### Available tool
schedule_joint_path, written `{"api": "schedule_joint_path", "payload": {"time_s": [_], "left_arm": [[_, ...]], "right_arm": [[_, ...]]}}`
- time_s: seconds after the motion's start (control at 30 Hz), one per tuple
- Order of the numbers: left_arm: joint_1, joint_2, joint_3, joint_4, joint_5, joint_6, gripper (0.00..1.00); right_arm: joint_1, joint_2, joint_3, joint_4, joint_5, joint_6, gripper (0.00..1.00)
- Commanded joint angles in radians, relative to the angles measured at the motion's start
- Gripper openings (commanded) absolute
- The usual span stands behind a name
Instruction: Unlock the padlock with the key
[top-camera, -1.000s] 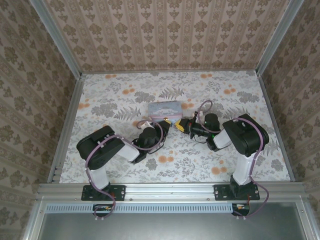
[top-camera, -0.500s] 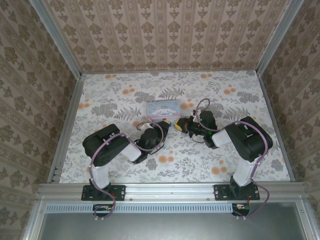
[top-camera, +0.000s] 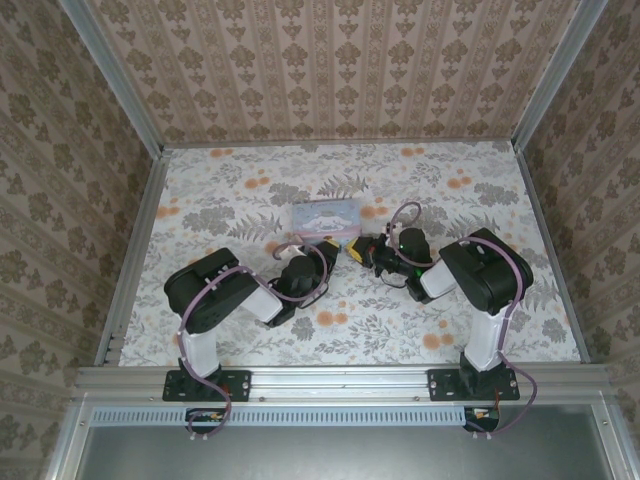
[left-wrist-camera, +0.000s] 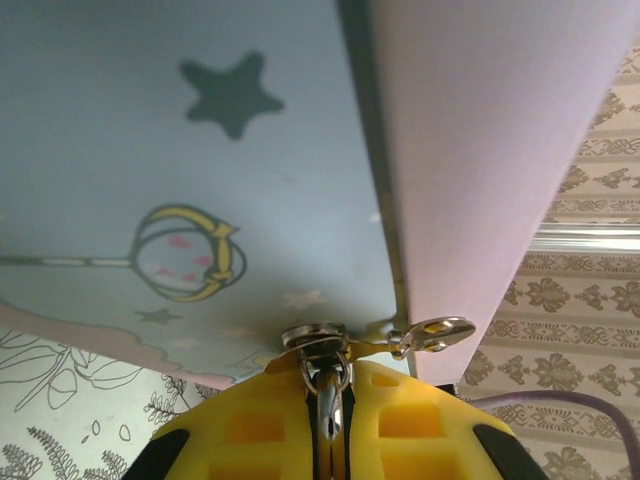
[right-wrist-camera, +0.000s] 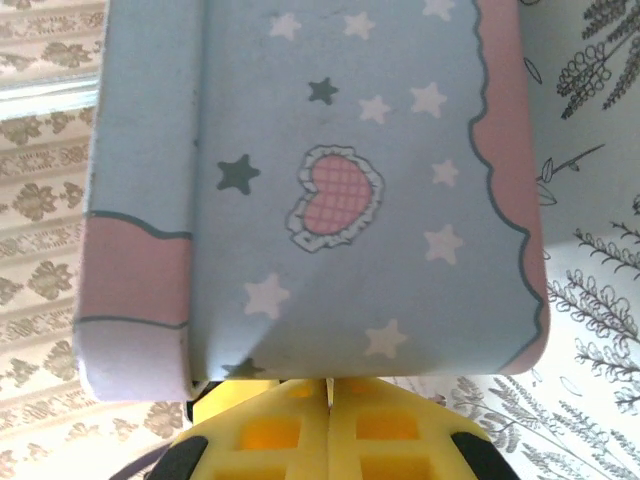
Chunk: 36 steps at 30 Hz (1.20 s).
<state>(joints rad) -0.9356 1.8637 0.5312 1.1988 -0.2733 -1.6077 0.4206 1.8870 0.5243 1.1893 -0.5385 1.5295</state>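
Observation:
My left gripper is shut on the tiny padlock. The padlock's dark shiny body sits between the yellow fingers. Its thin silvery shackle loops through the round metal clasp on the pastel tin. My right gripper is shut, and a thin pale sliver pokes out between its pads; this looks like the key. In the top view the left gripper and the right gripper meet at the front edge of the tin.
A small silvery snap hook hangs beside the clasp at the tin's corner. The tin's starred blue side looms just ahead of the right fingers. Floral tabletop spreads around, with patterned walls on three sides.
The tin has shifted a little left, and its cartoon lid still faces up. The left arm's elbow has swung right, and the right arm has shifted a little left.

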Motion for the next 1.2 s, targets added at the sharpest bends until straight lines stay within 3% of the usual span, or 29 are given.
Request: {"api": "schedule_joint_path", "payload": {"time_s": [0.0, 0.1, 0.23, 0.3, 0.4, 0.57, 0.9, 1.17], "left_arm": [[-0.115, -0.024, 0.076, 0.111, 0.325, 0.02, 0.0], [-0.116, -0.014, 0.081, 0.11, 0.337, 0.013, 0.0], [-0.116, -0.034, 0.069, 0.11, 0.34, 0.027, 0.0], [-0.117, -0.038, 0.065, 0.11, 0.339, 0.03, 0.0], [-0.117, -0.034, 0.067, 0.11, 0.338, 0.031, 0.0], [-0.118, -0.031, 0.075, 0.111, 0.341, 0.052, 0.0], [-0.116, -0.03, 0.09, 0.111, 0.374, 0.131, 0.0], [-0.116, -0.042, 0.093, 0.114, 0.412, 0.268, 0.0]], "right_arm": [[0.105, -0.055, 0.072, 0.127, -0.102, 0.04, 0.0], [0.102, -0.112, 0.086, -0.031, -0.14, -0.16, 0.0], [0.095, -0.213, 0.058, -0.247, -0.168, -0.59, 0.0], [0.095, -0.218, 0.045, -0.243, -0.175, -0.637, 0.0], [0.096, -0.185, 0.025, -0.101, -0.176, -0.536, 0.0], [0.104, -0.073, 0.023, 0.159, -0.139, -0.204, 0.0], [0.155, -0.115, 0.098, 0.15, -0.076, 0.1, 0.0], [0.181, -0.115, 0.1, 0.153, -0.072, 0.106, 0.0]]}}
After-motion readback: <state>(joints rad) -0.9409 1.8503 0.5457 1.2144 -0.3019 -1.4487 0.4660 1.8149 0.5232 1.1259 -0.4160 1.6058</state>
